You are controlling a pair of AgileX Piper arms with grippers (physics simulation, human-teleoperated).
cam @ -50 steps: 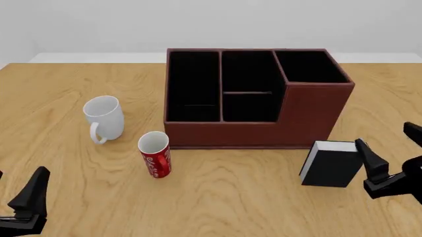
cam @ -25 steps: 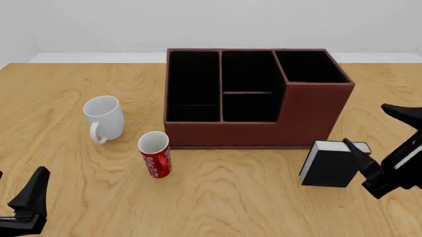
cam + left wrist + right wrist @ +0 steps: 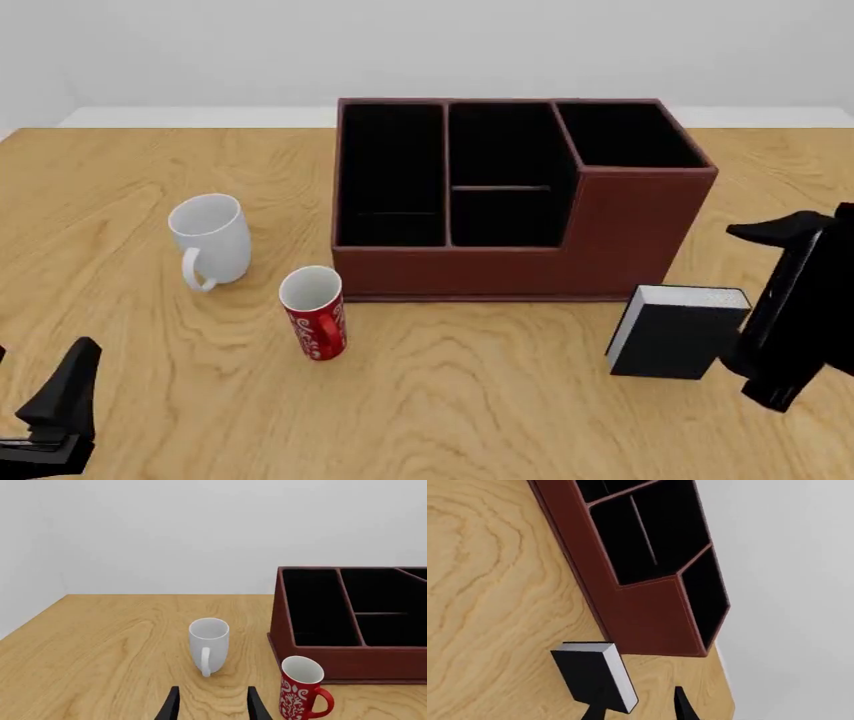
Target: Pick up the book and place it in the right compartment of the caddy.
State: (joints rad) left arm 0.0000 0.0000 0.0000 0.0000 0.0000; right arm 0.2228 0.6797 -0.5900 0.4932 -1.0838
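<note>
The book point(image 3: 671, 332) stands upright just left of the right pincer point(image 3: 787, 310), jaws parted and empty; the left pincer point(image 3: 209, 706), also parted, sits well apart.

Worktop point(image 3: 534, 400): smooth light wood grain. Caddy point(image 3: 627, 235): matt leather-look reddish-brown, black lining. Book point(image 3: 667, 345): matt black cover, white paper edges.

Light wood-grain table point(image 3: 481, 400), plain pale grey wall point(image 3: 427, 45) behind, soft even light
</note>
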